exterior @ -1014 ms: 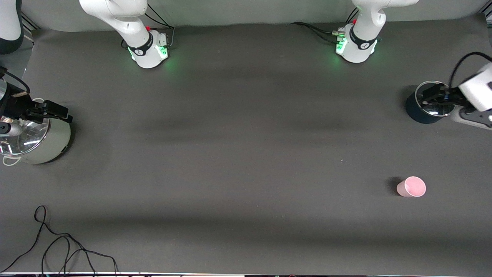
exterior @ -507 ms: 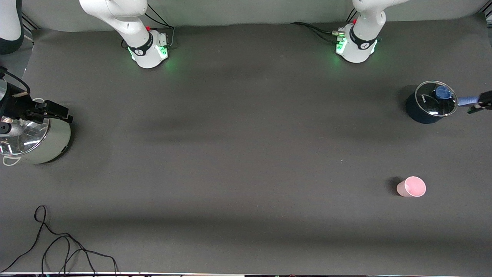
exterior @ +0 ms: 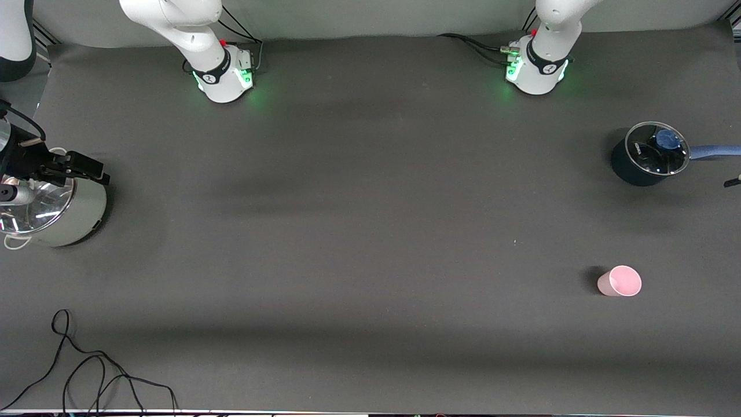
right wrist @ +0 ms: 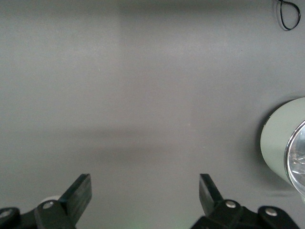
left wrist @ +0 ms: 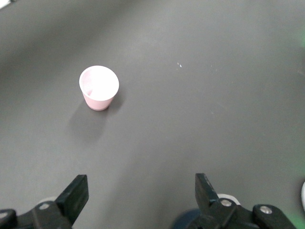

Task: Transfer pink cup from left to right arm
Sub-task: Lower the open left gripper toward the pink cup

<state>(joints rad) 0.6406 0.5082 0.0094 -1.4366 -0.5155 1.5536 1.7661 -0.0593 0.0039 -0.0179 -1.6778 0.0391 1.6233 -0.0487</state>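
Observation:
The pink cup (exterior: 619,281) stands upright on the dark table mat toward the left arm's end, nearer the front camera than the saucepan. It also shows in the left wrist view (left wrist: 98,88), upright and empty. My left gripper (left wrist: 141,191) is open and empty, up in the air well apart from the cup; in the front view only a dark tip of it (exterior: 733,182) shows at the edge. My right gripper (exterior: 87,168) hangs high over bare table beside the steel pot at the right arm's end; in the right wrist view it (right wrist: 144,188) is open and empty.
A steel pot (exterior: 63,217) with a glass lid stands at the right arm's end and shows in the right wrist view (right wrist: 281,143). A dark glass-lidded saucepan (exterior: 631,168) with a blue handle stands toward the left arm's end. A loose black cable (exterior: 87,376) lies near the front edge.
My left gripper has pulled away from over the saucepan toward the table's end, almost out of the front view. The cup and the right arm have not moved.

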